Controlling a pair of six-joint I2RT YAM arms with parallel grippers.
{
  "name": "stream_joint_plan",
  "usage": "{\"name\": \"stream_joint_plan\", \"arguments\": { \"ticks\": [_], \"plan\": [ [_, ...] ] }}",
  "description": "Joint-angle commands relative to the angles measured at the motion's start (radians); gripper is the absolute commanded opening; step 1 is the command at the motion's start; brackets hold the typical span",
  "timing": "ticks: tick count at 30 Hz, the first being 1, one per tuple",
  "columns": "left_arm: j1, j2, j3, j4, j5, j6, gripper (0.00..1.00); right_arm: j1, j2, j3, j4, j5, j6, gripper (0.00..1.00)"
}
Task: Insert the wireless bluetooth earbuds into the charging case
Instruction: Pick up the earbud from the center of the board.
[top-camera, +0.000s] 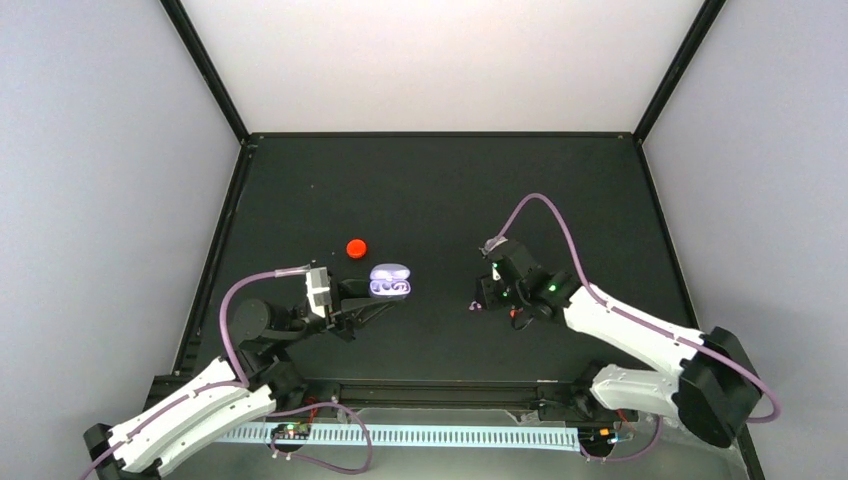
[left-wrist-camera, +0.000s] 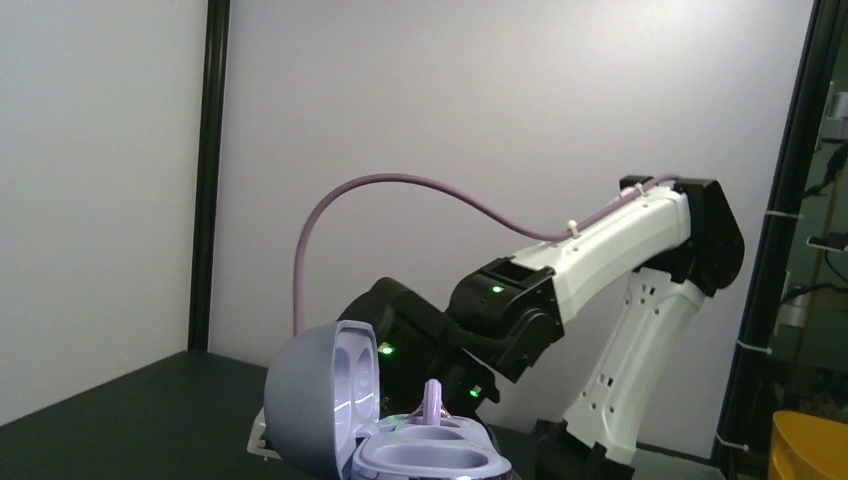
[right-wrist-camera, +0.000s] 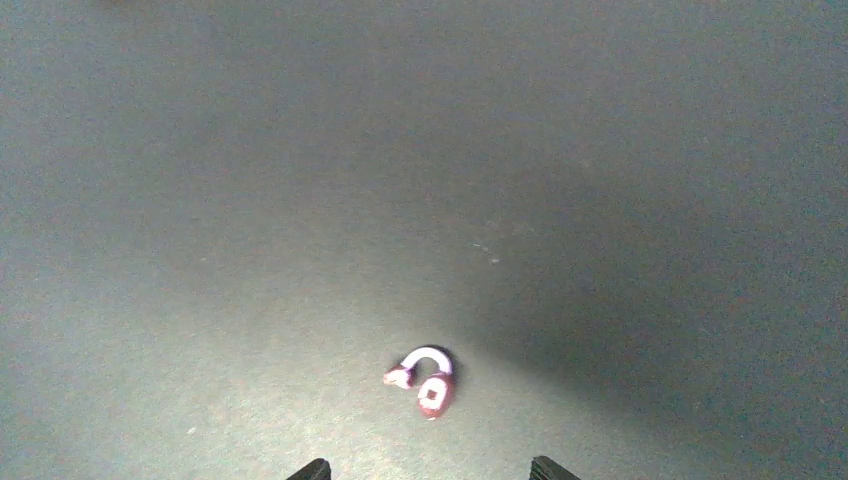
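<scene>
Above: the left hand (top-camera: 375, 306) grips the open charging case (top-camera: 389, 281), well left of the right hand (top-camera: 480, 300). Left wrist: one earbud (left-wrist-camera: 433, 400) stands in a well. Right wrist: the loose earbud (right-wrist-camera: 425, 375) lies on the bench (right-wrist-camera: 620, 200), just ahead, centred between the parted fingers (right-wrist-camera: 545, 467).

Pale grey walls (top-camera: 90, 150) and black corner posts (top-camera: 205, 68) enclose a matte black tabletop (top-camera: 440, 185)

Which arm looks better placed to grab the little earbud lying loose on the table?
Right. The right gripper, jaws open, hangs just above the loose earbud. The left gripper looks busy holding the open charging case, well away from that bud.
</scene>
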Motion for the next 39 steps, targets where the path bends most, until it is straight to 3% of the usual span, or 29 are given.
{"name": "stream_joint_plan", "arguments": {
  "ticks": [1, 23, 33, 35, 39],
  "plan": [
    [-0.005, -0.035, -0.021, -0.023, -0.001, -0.012, 0.02, -0.071, 0.065, -0.041, 0.159, -0.033, 0.043, 0.5],
    [-0.005, -0.156, -0.076, -0.087, -0.021, -0.012, 0.02, -0.076, 0.337, 0.033, 0.169, -0.013, -0.011, 0.3],
    [-0.006, -0.175, -0.083, -0.098, -0.022, -0.019, 0.02, -0.06, 0.374, 0.08, 0.144, -0.057, -0.076, 0.13],
    [-0.005, -0.178, -0.083, -0.1, -0.022, -0.019, 0.01, -0.049, 0.373, 0.096, 0.127, -0.034, -0.075, 0.13],
    [-0.005, -0.187, -0.081, -0.105, -0.022, -0.02, 0.02, -0.046, 0.302, 0.097, 0.099, 0.028, -0.003, 0.24]
  ]
}}
